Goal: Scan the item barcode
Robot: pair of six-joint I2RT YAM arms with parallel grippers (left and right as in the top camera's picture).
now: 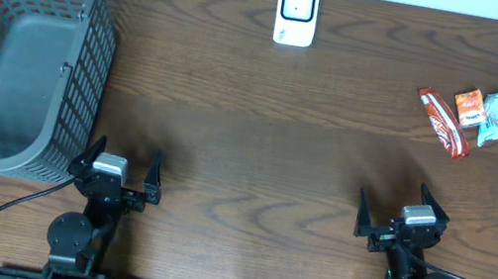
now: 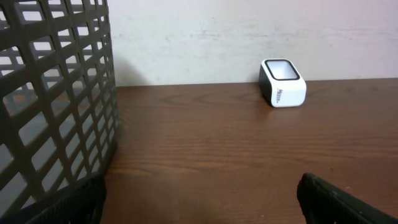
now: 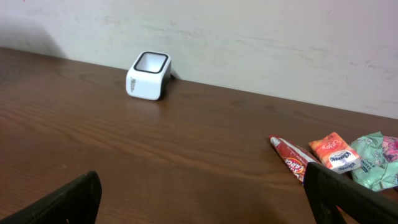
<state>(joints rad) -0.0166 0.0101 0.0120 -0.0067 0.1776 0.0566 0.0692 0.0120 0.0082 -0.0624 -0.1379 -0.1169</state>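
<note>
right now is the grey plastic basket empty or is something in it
Empty, as far as the overhead view shows: the grey plastic mesh basket has only bare floor inside. Its left edge is out of frame.

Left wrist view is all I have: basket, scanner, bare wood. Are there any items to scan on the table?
Observer: Yes. Four snack packets lie clustered at the far right of the table, well to the right of the scanner.
Operator: Is the right hand on them?
Observer: No. The right hand sits open and empty at the near edge, clearly apart from the packets.
</note>
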